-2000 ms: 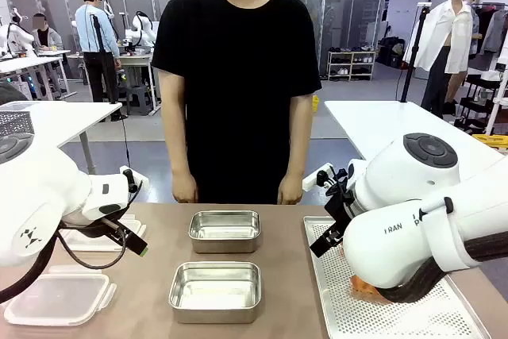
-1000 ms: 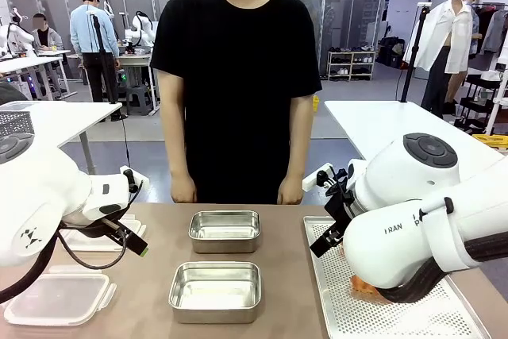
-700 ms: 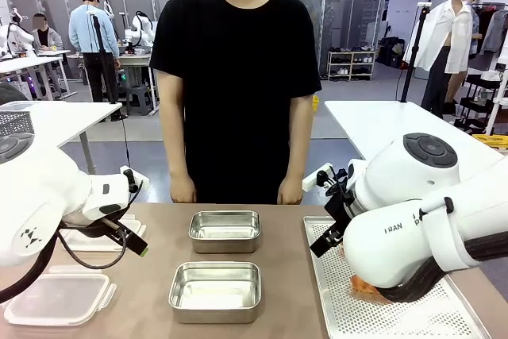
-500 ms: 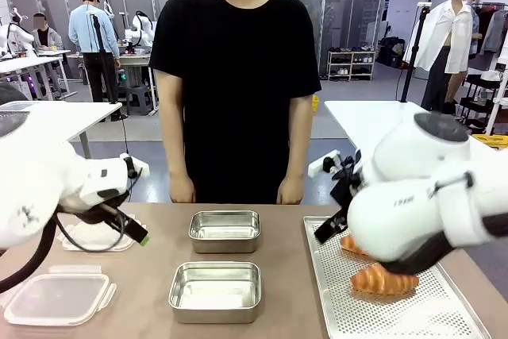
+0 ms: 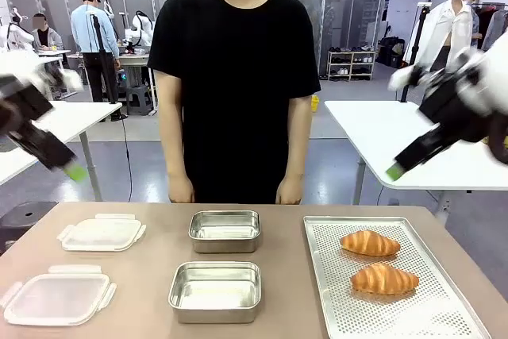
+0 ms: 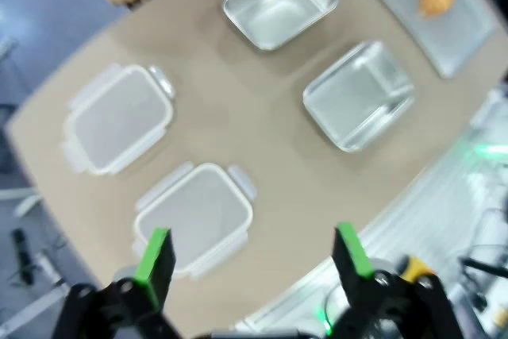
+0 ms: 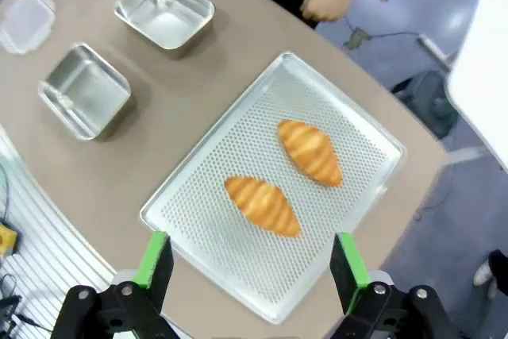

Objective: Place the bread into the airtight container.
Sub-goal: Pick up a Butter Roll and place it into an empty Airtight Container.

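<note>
Left gripper (image 6: 252,252) and right gripper (image 7: 252,258) are both spread wide and released, holding nothing, up high over the table (image 5: 151,271). Bread count is two: far croissant (image 5: 371,243) and near croissant (image 5: 384,279), both lying on the perforated tray (image 5: 421,315) at the right. Two steel containers sit mid-table, far container (image 5: 225,229) and near container (image 5: 215,290). Two plastic lids are on the left, far lid (image 5: 101,233) and near lid (image 5: 55,297).

Your black two-finger left gripper (image 6: 252,253) and its twin, the black right gripper (image 7: 252,261), each carry bright green pads (image 6: 155,256) on angular black knuckles. The person (image 5: 238,77) you see wears a plain black short-sleeved T-shirt with a round neck.
</note>
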`<state>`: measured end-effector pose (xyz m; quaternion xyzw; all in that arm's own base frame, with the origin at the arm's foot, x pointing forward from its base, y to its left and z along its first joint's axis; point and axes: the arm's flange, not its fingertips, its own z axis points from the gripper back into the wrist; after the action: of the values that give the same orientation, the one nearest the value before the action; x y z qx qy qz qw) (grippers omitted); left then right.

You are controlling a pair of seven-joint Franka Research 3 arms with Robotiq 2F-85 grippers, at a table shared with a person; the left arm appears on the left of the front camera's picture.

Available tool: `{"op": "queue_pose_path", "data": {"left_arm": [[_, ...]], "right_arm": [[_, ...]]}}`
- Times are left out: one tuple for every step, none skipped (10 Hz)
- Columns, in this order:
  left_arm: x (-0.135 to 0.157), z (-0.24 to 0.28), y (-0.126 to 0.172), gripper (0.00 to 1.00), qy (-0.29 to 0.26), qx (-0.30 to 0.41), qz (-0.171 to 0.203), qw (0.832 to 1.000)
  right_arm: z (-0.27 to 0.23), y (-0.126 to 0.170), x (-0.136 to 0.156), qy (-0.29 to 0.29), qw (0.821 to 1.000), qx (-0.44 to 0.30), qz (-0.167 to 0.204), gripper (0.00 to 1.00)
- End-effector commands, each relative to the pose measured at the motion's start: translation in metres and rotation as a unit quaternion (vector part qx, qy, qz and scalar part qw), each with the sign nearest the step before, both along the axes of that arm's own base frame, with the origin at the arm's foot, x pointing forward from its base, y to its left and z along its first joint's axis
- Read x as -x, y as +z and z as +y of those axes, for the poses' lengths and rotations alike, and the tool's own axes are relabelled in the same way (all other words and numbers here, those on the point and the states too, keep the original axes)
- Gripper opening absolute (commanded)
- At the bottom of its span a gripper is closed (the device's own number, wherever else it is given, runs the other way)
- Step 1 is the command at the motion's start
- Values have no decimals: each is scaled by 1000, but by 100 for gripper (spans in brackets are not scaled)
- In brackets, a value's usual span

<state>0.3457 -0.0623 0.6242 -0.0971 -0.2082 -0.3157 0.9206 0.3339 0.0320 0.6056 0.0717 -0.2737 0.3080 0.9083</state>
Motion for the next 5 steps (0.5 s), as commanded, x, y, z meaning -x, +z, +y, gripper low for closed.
{"op": "queue_pose_path", "data": {"left_arm": [[25, 4, 83, 100, 18, -13, 5, 1000], [49, 10, 116, 100, 32, -19, -18, 999], [72, 22, 147, 100, 45, -16, -48, 998], [93, 33, 173, 100, 53, -12, -72, 996], [118, 44, 194, 100, 62, -11, -97, 993]], "right_arm": [[-9, 58, 49, 4, 999, 17, -36, 100], [-18, 84, 78, 2, 999, 23, -48, 100], [-28, 108, 104, 10, 998, 21, -62, 100], [-37, 124, 125, 12, 997, 27, -76, 100], [-44, 135, 146, 8, 995, 38, -92, 100]]}}
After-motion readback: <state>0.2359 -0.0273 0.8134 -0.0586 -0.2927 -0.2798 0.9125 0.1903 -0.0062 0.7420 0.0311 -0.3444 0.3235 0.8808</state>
